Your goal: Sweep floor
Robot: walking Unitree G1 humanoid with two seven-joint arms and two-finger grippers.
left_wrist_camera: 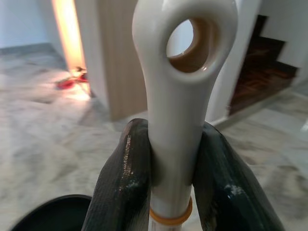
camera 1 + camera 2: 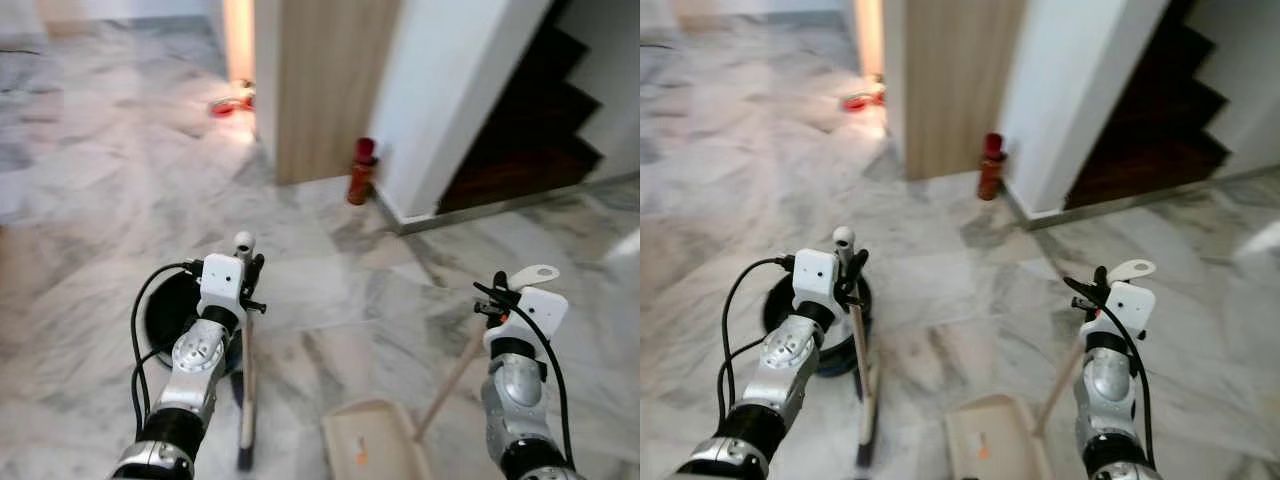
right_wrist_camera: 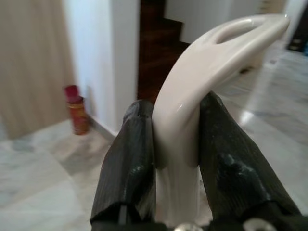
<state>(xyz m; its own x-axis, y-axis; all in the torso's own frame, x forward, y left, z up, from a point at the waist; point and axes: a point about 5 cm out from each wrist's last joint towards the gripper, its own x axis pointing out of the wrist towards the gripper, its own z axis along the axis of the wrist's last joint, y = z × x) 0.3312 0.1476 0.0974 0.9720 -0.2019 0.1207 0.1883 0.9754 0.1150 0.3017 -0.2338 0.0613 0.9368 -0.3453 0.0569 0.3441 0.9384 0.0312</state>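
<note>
Beside the broom [image 2: 247, 380] pinched by the left gripper [image 1: 168, 159], apparently apart, lies the dustpan [image 2: 375, 440].

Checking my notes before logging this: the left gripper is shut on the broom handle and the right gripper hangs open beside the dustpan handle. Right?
Not quite. The right gripper is shut on the dustpan handle, its fingers pressed against both sides, as the right wrist view shows. The left gripper is indeed shut on the broom handle.

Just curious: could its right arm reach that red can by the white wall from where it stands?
Probably not: the red can stands far across the floor, and the right claw is shut on the cream dustpan handle.
</note>
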